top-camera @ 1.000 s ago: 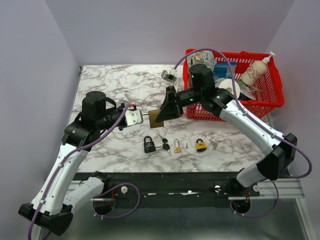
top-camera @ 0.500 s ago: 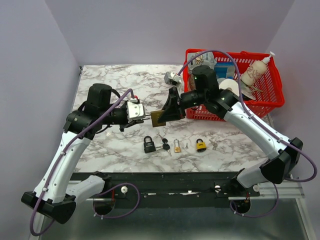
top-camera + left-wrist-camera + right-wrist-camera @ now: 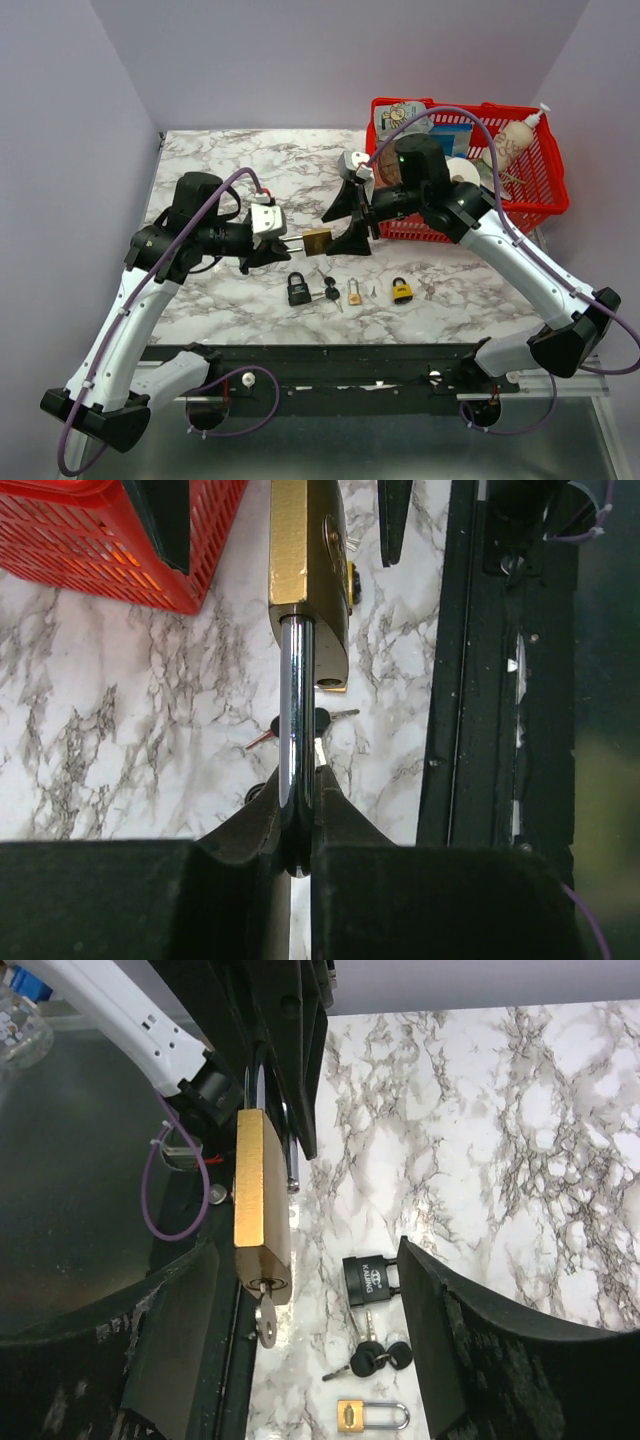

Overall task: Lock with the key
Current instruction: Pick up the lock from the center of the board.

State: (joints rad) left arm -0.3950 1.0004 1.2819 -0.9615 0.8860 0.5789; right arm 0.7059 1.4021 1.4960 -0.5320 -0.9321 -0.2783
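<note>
A large brass padlock hangs level above the marble, between the two arms. My left gripper is shut on its chrome shackle, and the left wrist view shows the pads pinching the shackle's bend. The padlock body points away from that camera. One shackle hole looks empty, and a free chrome end sits beside the body. A silver key sticks out of the keyhole. My right gripper stands open around the key end, touching nothing.
On the marble below lie a black padlock, black-headed keys, a small brass padlock and a yellow padlock. A red basket with a bottle stands at the back right.
My right gripper has opened and let go of the padlock's key end. The left arm has carried the padlock a little toward the front of the table, still gripping its shackle.
</note>
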